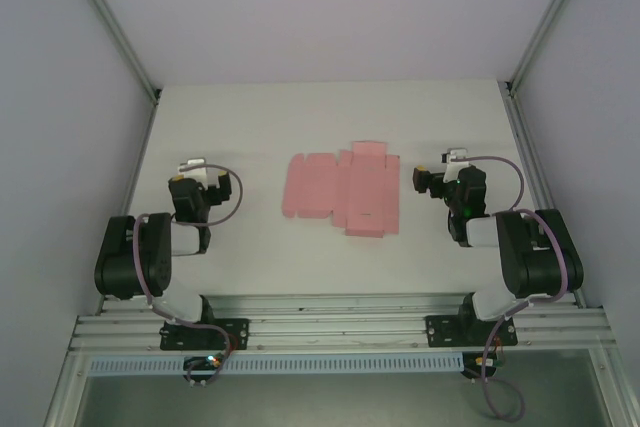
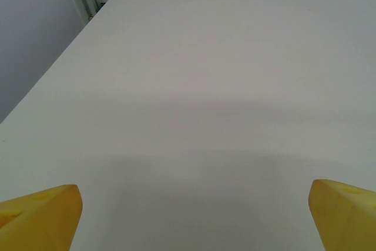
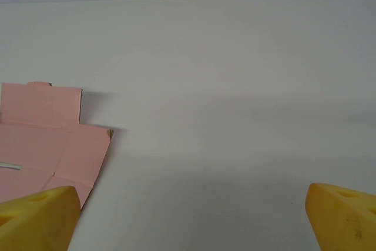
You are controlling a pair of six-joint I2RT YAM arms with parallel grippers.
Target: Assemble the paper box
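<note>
Nearest you, your left gripper point(image 2: 194, 218) and right gripper point(image 3: 191, 218) gape wide and empty, yellow fingertips point(image 3: 41, 216) cropped at the frame corners, and between the arms the paper box point(image 1: 340, 189) lies flat, partly cut off in the right wrist view.

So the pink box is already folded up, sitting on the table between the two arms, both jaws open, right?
No: the paper box is an unfolded flat cut-out sheet, as the top external view shows. It does lie on the table between the left arm and the right arm, both jaws open.
</note>
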